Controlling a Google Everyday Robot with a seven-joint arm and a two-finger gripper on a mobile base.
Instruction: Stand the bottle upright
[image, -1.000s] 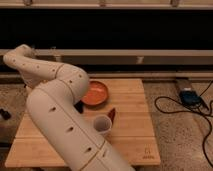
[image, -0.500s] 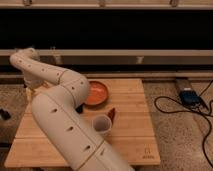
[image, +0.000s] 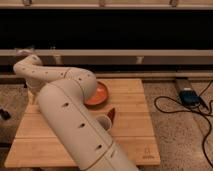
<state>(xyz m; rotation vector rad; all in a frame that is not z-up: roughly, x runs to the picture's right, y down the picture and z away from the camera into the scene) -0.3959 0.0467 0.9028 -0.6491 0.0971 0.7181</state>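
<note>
The bottle does not show; my own arm covers the left and middle of the wooden table (image: 135, 125). The arm (image: 70, 115) rises from the bottom, bends at an elbow near the orange bowl (image: 99, 95), runs left, and turns down at the table's far left edge. My gripper (image: 33, 96) is at the end of that downward turn, low over the table's left side and mostly behind the arm. A white paper cup (image: 103, 122) peeks out beside the arm, with a dark red object (image: 111, 114) next to it.
A dark window and a rail run along the back wall. On the speckled floor to the right lie a blue and black device (image: 189, 96) and black cables (image: 180, 107). The right part of the table is bare wood.
The far bend of my arm has moved a little to the right and down, bringing the wrist closer over the table's left edge. The cup and the bowl have not moved.
</note>
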